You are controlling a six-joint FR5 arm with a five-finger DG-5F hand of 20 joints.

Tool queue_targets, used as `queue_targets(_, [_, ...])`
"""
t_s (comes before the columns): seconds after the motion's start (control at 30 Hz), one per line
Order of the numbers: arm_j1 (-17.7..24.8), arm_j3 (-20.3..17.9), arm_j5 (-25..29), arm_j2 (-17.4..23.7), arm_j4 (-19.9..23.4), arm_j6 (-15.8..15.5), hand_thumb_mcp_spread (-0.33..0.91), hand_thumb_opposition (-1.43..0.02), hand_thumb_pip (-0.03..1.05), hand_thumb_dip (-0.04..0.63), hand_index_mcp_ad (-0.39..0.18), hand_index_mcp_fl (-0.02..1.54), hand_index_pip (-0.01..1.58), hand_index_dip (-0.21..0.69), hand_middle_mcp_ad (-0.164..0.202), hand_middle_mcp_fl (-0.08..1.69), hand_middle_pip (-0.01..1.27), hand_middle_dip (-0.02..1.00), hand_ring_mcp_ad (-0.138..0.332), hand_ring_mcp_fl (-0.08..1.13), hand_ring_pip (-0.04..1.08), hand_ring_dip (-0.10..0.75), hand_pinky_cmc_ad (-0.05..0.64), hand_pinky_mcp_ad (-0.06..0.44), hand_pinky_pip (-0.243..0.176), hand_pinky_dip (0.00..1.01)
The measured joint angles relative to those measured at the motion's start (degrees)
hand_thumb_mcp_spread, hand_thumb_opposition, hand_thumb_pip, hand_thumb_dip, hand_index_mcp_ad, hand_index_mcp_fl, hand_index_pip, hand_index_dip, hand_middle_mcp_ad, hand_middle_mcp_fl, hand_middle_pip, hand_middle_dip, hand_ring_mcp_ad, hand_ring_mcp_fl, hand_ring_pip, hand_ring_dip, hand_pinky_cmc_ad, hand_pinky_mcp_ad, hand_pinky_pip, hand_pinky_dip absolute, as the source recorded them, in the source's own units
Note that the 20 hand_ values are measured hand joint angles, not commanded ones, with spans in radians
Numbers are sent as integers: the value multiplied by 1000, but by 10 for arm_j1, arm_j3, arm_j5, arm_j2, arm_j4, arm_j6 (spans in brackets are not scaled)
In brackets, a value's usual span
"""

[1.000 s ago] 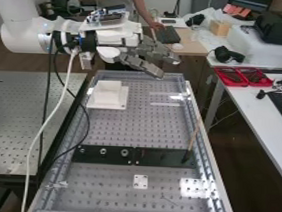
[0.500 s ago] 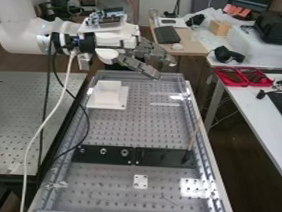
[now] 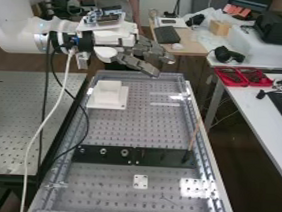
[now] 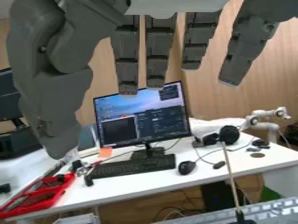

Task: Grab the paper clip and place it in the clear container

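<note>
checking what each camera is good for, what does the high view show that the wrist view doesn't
High view: a white block on a flat white base, a long black strip with metal rings, and a small white plate with holes, all on a perforated grey metal board.

Wrist view: the wood-panelled wall behind the desk.

Both: the dark grey robot hand, the thin light-brown stick and black headphones.

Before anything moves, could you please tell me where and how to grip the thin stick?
I would pinch the stick mid-shaft, the hand coming from the high view's left: it is slender, leans slightly, and rises free above the dark plate.
</note>
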Motion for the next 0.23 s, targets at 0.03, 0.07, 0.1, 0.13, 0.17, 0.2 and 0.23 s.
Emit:
queue_targets(0.03, [0,0,-1,0,-1,0,368,-787,422,223,-75,490,75,218,12,302,120,204,119,75,113,110,394,330,2,351])
queue_targets(0.07, [0,1,-2,0,-1,0,368,-787,422,223,-75,487,75,218,12,304,120,204,119,75,113,110,394,330,2,351])
queue_targets(0.1, [0,1,-2,-1,-1,0,368,-787,422,223,-75,490,75,218,12,304,120,204,119,75,113,110,394,330,2,351])
queue_targets(0.13, [0,1,-3,-1,-1,1,368,-787,422,220,-75,487,77,218,12,304,120,204,119,75,113,110,394,330,2,351])
queue_targets(0.17, [0,2,-4,-1,-1,1,368,-787,422,223,-75,487,75,218,12,304,120,204,119,75,113,110,394,330,2,351])
queue_targets(0.2, [0,2,-5,-1,-1,1,368,-787,422,223,-75,487,75,218,12,304,120,204,119,75,113,110,394,330,2,351])
queue_targets(0.23, [0,2,-6,-1,-1,2,368,-787,422,223,-75,487,75,218,12,304,120,204,115,75,113,110,394,330,2,351])
